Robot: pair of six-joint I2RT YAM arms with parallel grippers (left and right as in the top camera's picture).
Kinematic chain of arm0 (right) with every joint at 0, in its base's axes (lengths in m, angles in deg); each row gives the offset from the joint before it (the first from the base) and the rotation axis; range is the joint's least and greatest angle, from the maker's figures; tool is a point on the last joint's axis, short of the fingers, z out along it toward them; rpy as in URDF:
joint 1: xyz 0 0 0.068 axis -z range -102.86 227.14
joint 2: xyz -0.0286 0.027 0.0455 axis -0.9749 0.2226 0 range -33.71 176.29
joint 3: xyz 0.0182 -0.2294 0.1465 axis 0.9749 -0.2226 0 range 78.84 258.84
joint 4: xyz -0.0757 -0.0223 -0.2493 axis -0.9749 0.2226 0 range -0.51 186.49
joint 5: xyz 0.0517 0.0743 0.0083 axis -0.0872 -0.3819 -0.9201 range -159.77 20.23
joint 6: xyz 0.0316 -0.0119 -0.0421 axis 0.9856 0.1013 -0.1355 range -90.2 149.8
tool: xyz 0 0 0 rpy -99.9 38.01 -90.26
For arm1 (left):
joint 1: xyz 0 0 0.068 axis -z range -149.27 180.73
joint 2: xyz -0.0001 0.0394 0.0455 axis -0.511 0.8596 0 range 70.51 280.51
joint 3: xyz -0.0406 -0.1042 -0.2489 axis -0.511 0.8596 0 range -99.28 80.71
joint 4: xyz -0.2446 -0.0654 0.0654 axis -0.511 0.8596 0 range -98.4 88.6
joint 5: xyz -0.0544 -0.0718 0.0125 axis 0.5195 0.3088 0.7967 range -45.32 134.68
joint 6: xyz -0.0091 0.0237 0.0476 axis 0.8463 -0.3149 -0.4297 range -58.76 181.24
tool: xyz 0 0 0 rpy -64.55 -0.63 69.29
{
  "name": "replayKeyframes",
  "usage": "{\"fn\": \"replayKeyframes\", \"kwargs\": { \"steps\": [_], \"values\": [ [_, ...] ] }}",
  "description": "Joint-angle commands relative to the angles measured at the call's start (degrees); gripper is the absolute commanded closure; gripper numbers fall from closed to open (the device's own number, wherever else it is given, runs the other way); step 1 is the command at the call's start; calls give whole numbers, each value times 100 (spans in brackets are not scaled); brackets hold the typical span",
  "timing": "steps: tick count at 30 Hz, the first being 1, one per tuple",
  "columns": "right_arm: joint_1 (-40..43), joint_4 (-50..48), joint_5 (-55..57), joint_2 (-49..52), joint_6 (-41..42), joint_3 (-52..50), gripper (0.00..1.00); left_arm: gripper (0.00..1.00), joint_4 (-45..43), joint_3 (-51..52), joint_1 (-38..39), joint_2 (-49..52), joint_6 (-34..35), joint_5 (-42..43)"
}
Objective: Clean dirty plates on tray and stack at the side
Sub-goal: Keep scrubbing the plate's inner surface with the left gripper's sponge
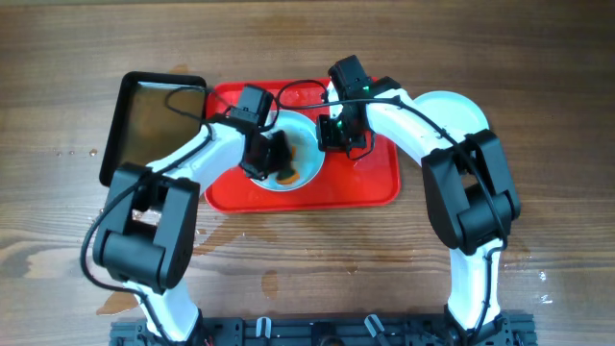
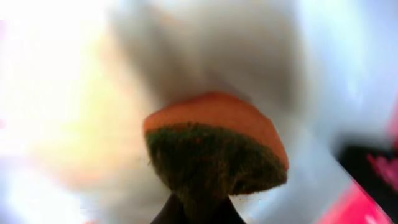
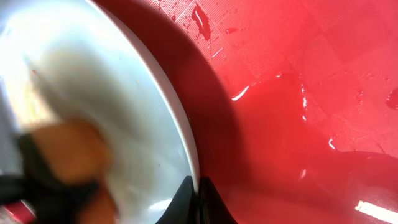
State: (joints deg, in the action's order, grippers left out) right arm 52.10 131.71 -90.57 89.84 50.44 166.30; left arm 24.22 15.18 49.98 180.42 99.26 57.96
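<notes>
Left gripper (image 1: pixel 272 159): clamped on a sponge (image 2: pixel 217 143), whose orange body and dark green scouring face bulged out just beyond the fingertips.
Right gripper (image 1: pixel 334 135): jaws narrow, pinched on the rim of the plate (image 1: pixel 306 171); in the right wrist view the two dark fingertips met at the plate's edge.
Plate: lay inside the tray (image 1: pixel 375 183), directly under the left gripper and reaching across to the right gripper's fingertips; its pale surface was blurred in both wrist views.
Sponge position: over the plate's middle; whether it touched the plate could not be told.
Tray: red, spread beneath both grippers, with water droplets (image 3: pixel 202 22) on its ribbed floor just past the right gripper's tips.
Second plate (image 1: pixel 452 108): off the tray, on the table (image 1: pixel 58 77) out beyond the right gripper's outer side, partly covered by the right arm.
Black pan (image 1: pixel 154 120): on the table to the outer side of the left gripper, beside the tray's edge.
Table: wood, with wet spots near the tray.
</notes>
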Motion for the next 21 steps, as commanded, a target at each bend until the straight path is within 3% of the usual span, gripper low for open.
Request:
{"fn": "replayKeyframes", "kwargs": {
  "steps": [1, 5, 9, 13, 17, 21],
  "values": [
    [13, -4, -179, 109, -116, -15, 96, 96, 459, 350, -175, 455, 1810, -2986],
    [13, -11, -184, 109, -111, -15, 96, 96, 444, 350, -144, 455, 1322, -2343],
    [13, -11, -181, 109, -116, -15, 96, 96, 107, 350, -136, 455, -614, 179],
    [13, -9, -184, 109, -114, -15, 96, 96, -306, 350, -136, 455, -1976, 1886],
    [13, -9, -184, 109, -114, -15, 96, 96, -848, 350, -155, 455, -1980, 1637],
    [13, -15, -184, 109, -114, -15, 96, 96, -1235, 350, -168, 455, -1436, 291]
  ]
}}
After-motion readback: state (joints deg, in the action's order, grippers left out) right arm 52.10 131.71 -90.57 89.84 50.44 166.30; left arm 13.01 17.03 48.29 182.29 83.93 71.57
